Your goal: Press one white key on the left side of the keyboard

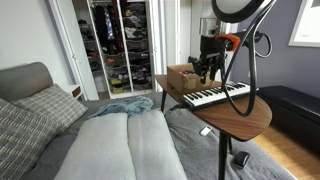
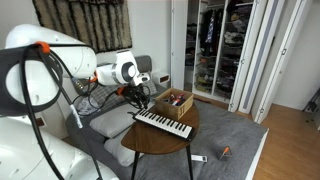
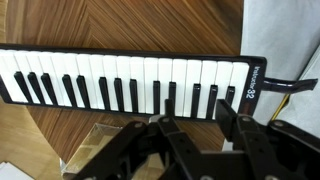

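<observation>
The keyboard is slim and dark with white and black keys, and it lies on a round wooden table. It shows in both exterior views. In the wrist view it spans the upper frame. My gripper hovers just off its near edge, over the wood, fingers apart and empty. In the exterior views the gripper hangs above the keyboard's end next to the cardboard box. It touches no key that I can see.
A brown cardboard box stands on the table beside the keyboard. My arm reaches over the table's edge. A grey bed lies beside the table. An open closet stands behind.
</observation>
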Robot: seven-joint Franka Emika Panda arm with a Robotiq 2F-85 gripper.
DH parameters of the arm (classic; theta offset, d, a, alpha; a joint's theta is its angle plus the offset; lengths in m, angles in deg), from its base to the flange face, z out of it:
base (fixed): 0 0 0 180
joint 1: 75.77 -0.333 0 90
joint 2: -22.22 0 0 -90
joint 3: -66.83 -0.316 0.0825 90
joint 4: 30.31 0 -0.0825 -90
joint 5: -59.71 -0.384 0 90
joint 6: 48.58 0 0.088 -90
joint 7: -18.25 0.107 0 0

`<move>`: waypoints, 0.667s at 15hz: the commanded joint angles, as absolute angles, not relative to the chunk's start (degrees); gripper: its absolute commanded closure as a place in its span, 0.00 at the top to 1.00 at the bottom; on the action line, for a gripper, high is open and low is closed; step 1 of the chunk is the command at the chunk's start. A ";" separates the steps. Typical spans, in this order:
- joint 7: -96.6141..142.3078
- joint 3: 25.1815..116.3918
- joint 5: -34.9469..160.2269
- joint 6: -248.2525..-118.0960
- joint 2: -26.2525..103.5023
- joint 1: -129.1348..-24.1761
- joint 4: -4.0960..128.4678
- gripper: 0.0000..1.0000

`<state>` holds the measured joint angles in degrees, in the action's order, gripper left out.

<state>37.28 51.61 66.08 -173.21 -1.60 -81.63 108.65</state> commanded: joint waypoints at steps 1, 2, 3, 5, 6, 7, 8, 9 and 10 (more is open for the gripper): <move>40.33 50.71 66.85 -169.99 -5.44 -81.88 108.92 0.78; 40.83 50.48 66.90 -169.33 -6.15 -81.86 108.93 0.86; 41.47 50.23 66.91 -168.70 -6.88 -81.80 108.94 0.92; 42.58 49.69 66.80 -167.44 -8.14 -81.79 108.88 1.00; 43.33 49.40 66.66 -166.87 -8.72 -81.77 108.81 1.00; 43.98 49.08 66.72 -166.49 -9.27 -81.73 108.80 1.00; 44.78 48.78 66.64 -166.00 -9.84 -81.66 108.75 1.00; 45.61 48.46 66.67 -165.54 -10.37 -81.55 108.79 1.00; 46.35 48.23 66.58 -165.11 -10.88 -81.52 108.81 1.00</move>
